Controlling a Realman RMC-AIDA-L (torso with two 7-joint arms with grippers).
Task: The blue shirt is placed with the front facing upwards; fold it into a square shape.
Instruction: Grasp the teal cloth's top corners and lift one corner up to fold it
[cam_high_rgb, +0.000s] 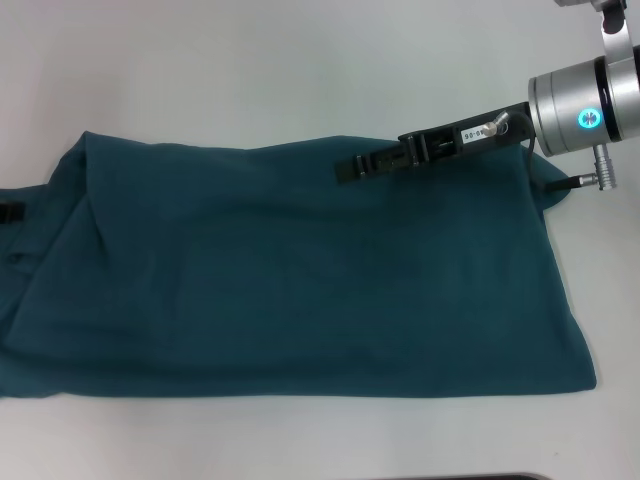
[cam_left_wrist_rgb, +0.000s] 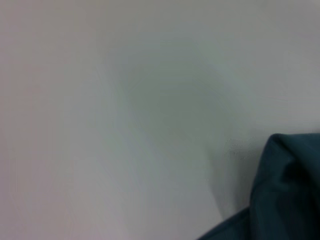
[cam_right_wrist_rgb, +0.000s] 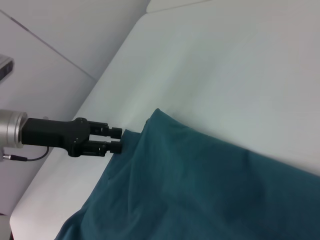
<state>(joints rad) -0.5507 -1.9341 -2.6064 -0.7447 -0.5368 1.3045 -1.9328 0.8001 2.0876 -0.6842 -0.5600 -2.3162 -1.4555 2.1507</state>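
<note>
Starting at your left, the left end effector (cam_right_wrist_rgb: 116, 139) sits at the blue shirt's (cam_high_rgb: 300, 270) left edge, jaws part open. The shirt lies across the worktop (cam_high_rgb: 250, 70) as a wide band, long axis running left to right. On your right, the right end effector (cam_high_rgb: 345, 170) hovers over the far edge; I cannot tell its opening.

Blue shirt (cam_high_rgb: 300, 290): soft matt cloth, loosely creased. Table (cam_high_rgb: 250, 70): smooth, matt white top. Right gripper (cam_high_rgb: 345, 170): matt black plastic-looking fingers; wrist housing (cam_high_rgb: 585, 100), upper right of frame, brushed silvery metal, slight sheen.
</note>
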